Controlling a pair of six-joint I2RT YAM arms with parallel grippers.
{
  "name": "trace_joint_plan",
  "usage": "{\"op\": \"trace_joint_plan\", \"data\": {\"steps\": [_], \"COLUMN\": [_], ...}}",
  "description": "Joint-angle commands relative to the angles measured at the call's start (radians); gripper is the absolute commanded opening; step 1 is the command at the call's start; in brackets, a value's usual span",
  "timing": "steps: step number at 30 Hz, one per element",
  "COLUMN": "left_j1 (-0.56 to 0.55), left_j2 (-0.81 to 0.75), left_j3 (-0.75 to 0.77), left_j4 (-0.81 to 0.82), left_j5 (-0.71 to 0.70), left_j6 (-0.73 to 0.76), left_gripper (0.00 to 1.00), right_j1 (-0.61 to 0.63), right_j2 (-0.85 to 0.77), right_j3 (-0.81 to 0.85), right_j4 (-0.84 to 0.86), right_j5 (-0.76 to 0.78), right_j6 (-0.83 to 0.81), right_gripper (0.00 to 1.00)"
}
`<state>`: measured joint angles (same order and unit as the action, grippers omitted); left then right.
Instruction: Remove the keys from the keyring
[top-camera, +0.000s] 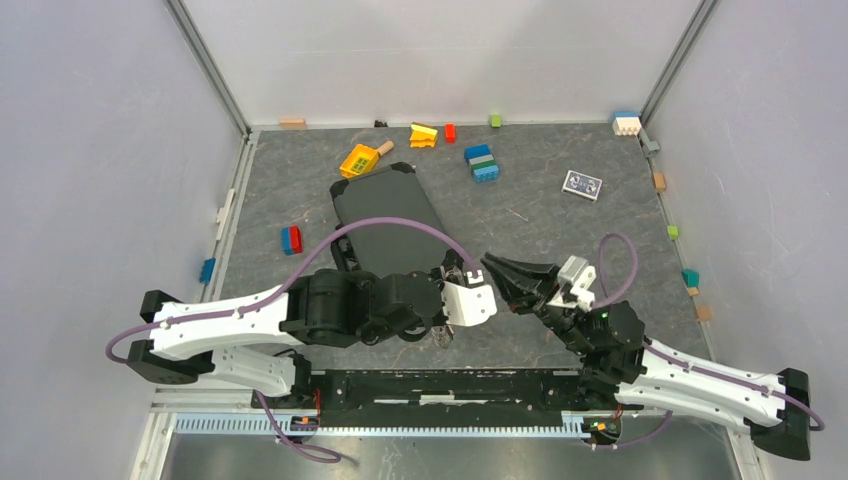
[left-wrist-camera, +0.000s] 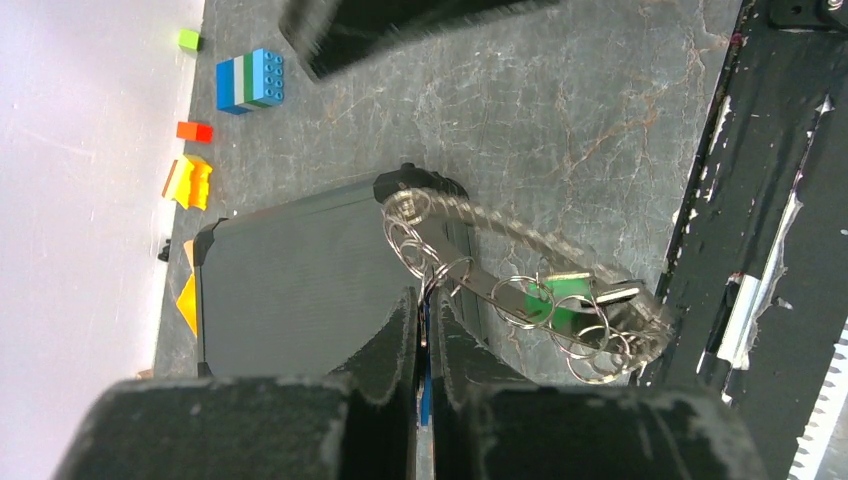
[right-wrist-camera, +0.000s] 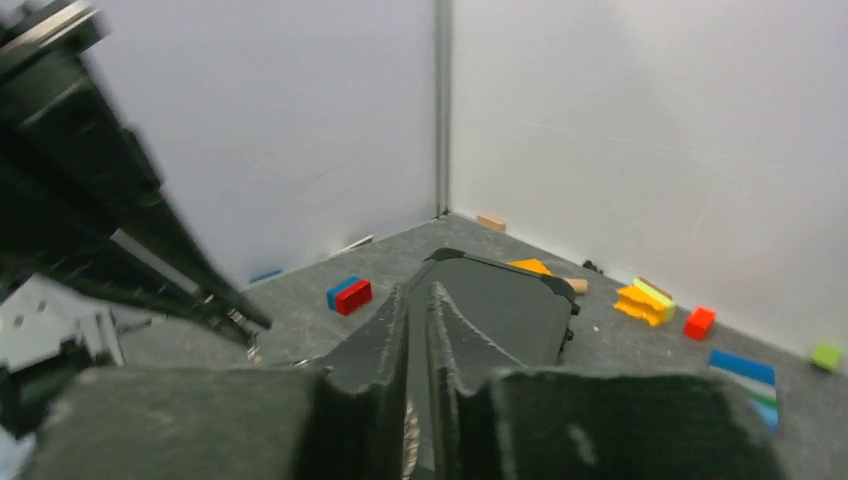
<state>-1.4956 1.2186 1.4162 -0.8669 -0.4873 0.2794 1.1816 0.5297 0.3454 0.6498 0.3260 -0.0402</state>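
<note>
Key removal, early stage: my left gripper (left-wrist-camera: 428, 296) clamps the keyring (left-wrist-camera: 516, 301) just beside the black case (left-wrist-camera: 290, 280); my right gripper is empty and nearly shut; next likely needs teasing one of the keys (left-wrist-camera: 602, 297) off.

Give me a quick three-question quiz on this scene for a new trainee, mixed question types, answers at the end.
1. True or false: the left gripper has its jaws wide open.
2. What colour is the tag on the keyring? A red, B green, C yellow.
3. Fill in: the large flat thing lying on the table beyond the left gripper is a dark ____.
Key: 1 false, it is shut on the keyring; 2 B; 3 case.
</note>
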Motion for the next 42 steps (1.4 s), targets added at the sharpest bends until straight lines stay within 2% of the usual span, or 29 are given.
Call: {"op": "trace_joint_plan", "data": {"steps": [1, 4, 12, 21, 42], "left_j1": [-0.005, -0.006, -0.006, -0.006, -0.005], "left_j2": [-0.024, -0.019, -0.008, -0.008, -0.005], "left_j3": [0.009, 0.019, 0.032, 0.031, 0.016], "left_j4": [0.034, 0.033, 0.034, 0.034, 0.034], "left_j5": [-0.008, -0.017, -0.020, -0.016, -0.024], "left_j6": [-0.006, 0.000, 0.008, 0.006, 0.007], "left_gripper": [0.02, 0.02, 0.02, 0.02, 0.02], "right_j1": [0.000, -0.001, 0.000, -0.001, 0.000], "right_j2": [-0.007, 0.017, 0.087, 0.145, 0.127], "right_j3": [0.050, 0.074, 0.082, 0.099, 0.088], "right_j4": [-0.138, -0.208, -0.175, -0.138, -0.096], "right_j5": [-0.315, -0.408, -0.423, -0.415, -0.424], "right_j6": [-0.143, -0.157, -0.091, -0.054, -0.027], "right_gripper": [0.24, 0.32, 0.40, 0.38, 0.34]}}
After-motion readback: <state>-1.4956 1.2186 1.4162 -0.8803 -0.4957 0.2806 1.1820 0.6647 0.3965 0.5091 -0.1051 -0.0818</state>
